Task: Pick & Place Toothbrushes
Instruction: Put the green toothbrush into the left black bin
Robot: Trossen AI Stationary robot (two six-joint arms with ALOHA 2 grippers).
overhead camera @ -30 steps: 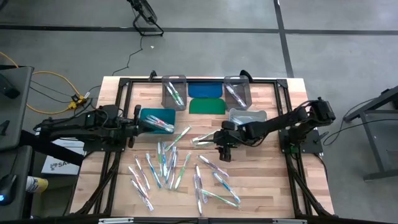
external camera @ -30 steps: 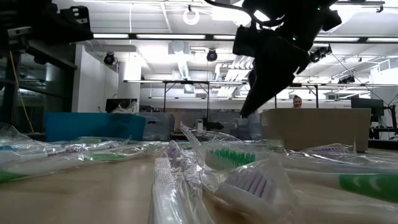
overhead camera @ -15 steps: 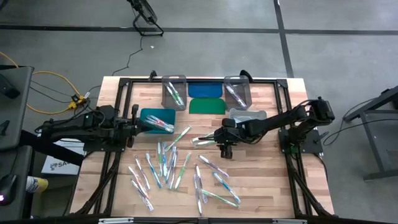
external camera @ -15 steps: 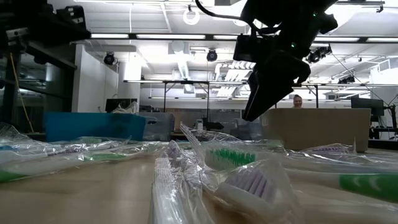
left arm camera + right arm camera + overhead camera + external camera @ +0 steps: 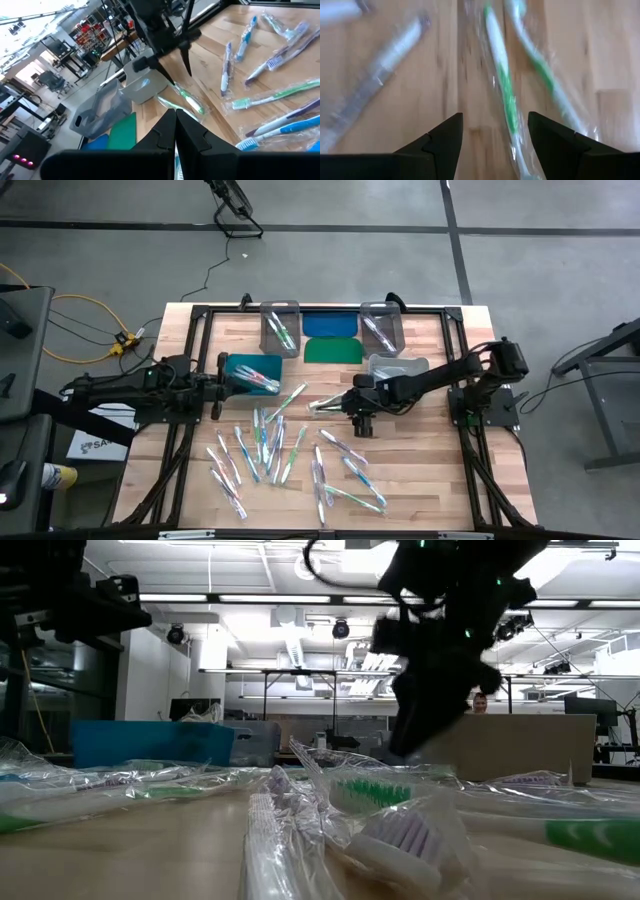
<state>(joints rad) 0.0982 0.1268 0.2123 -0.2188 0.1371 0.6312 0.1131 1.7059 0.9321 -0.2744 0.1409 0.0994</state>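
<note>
About fifteen toothbrushes (image 5: pixel 270 445) scattered loose over lower centre of worktop (image 5: pixel 420 470) in high view, each in clear wrap; a few already dropped in teal bin (image 5: pixel 252 370) at centre left and in two clear bins (image 5: pixel 280 325) near top edge. Right pincer (image 5: pixel 348 404) at frame centre, spread wide and grasping nothing, poised low above a green-handled toothbrush (image 5: pixel 501 80) lying near a second green one (image 5: pixel 542 75) in right wrist view; dark fingers (image 5: pixel 437 145) straddling the first, no contact visible. Left pincer (image 5: pixel 222 372) clenched tight, empty, parked just beside teal bin at centre left; tips (image 5: pixel 175 132) together in left wrist view. Blue lid (image 5: pixel 330 325) and green lid (image 5: pixel 332 351) flat at upper centre, untouched. Likely step: descent onto green brush. Risks, as a guess: two wrapped brushes close together, so closing could pinch both or only loose plastic film, leading to slip or double pick; slick wrap likely to slide out on lift; fingers hitting worktop if descent too deep; brush lying at an angle to the fingers could swing out on closing.
</note>
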